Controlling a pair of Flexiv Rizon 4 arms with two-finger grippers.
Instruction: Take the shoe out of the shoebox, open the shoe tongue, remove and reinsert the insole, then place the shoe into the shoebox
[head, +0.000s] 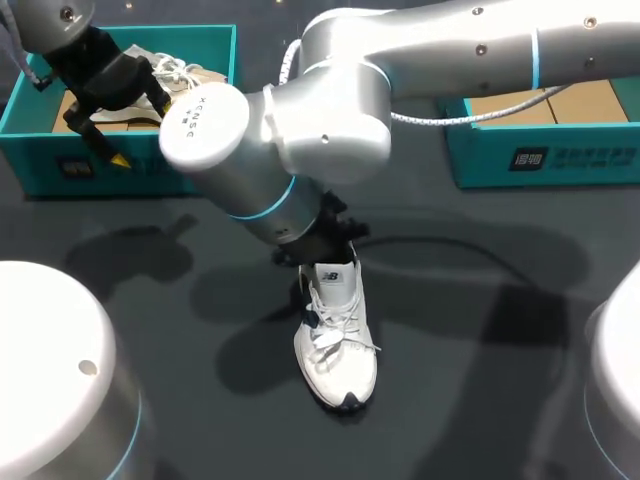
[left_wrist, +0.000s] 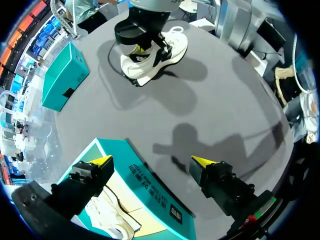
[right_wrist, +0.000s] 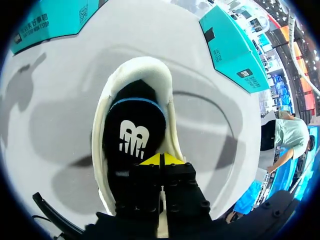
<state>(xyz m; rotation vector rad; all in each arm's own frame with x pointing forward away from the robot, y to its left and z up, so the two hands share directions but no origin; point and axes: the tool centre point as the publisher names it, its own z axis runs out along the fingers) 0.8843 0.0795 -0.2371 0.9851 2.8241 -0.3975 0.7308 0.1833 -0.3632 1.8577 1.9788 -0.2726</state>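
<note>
White shoe (head: 338, 350) upright on dark worktop (head: 480, 350), centre; long axis near–far, toe pointing near. Right gripper (right_wrist: 161, 159) fingertips together over heel opening. Left gripper (left_wrist: 152, 161) spread wide, straddling left shoebox (head: 30, 150) near wall.

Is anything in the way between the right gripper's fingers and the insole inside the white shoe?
Nothing visible is. The right gripper, fingers together, sits at the opening of the white shoe, and the dark insole lies bare just ahead of its tips. The left gripper is away at the shoebox.
</note>
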